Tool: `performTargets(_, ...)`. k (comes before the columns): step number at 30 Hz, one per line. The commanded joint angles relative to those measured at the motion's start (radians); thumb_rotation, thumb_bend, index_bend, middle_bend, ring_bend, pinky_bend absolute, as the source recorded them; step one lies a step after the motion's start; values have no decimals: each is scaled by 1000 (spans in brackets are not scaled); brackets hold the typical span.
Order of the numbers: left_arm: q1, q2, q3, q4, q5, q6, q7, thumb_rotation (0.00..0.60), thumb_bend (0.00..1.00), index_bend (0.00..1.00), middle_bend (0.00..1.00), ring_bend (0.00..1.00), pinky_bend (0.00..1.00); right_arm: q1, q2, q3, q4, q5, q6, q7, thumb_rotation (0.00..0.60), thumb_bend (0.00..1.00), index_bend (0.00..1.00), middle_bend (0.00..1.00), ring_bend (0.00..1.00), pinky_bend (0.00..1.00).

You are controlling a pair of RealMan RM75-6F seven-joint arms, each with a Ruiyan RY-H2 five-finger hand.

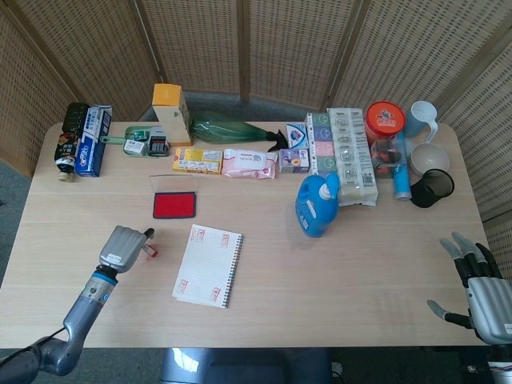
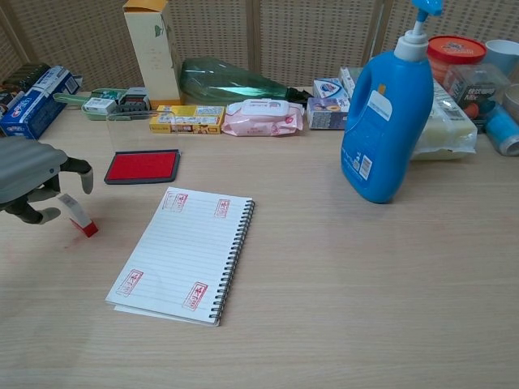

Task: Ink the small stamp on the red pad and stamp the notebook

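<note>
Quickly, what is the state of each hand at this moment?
Left hand: fingers curled around the small stamp on the table; whether it grips it cannot be told.
Right hand: open, holding nothing.

Left hand [image 1: 124,246] low over table at its near-left part, fingers curled downward, grey forearm trailing toward near edge. Right hand [image 1: 480,288] at near-right corner, fingers spread apart, holding nothing.

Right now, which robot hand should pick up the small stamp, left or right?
The left. The left robot hand is right at the small stamp, fingers around it, with the red pad and notebook close by. The right robot hand sits open at the table's near-right corner.
</note>
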Motion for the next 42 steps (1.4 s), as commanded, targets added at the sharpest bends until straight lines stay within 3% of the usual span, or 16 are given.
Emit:
performTargets(1, -2, -4, 2, 1, -1, 0, 2, 600, 321, 409, 1000, 1000, 1000, 0, 0, 0, 0, 1, 0, 2, 600, 9, 47, 0, 0, 0)
performTargets(14, -17, -21, 4, -4, -19, -3, 55, 600, 365, 445, 1000, 1000, 1000, 1, 7, 0, 2, 1, 0, 17, 600, 10, 47, 0, 0, 0)
performTargets(29, -17, -12, 17, -19, -24, 15, 85, 600, 412, 615, 1000, 1000, 1000, 1, 15, 0, 0, 3, 1, 29, 600, 9, 47, 0, 0, 0)
performTargets(37, -23, 22, 13, -39, 3, 51, 95, 600, 414, 637, 1000, 1000, 1000, -2, 18, -1, -1, 1, 5, 35, 600, 9, 48, 0, 0, 0)
performTargets(42, -46, 65, -17, -57, 16, 71, 104, 600, 414, 637, 1000, 1000, 1000, -1, 17, -3, -2, -5, 3, 35, 600, 9, 48, 0, 0, 0)
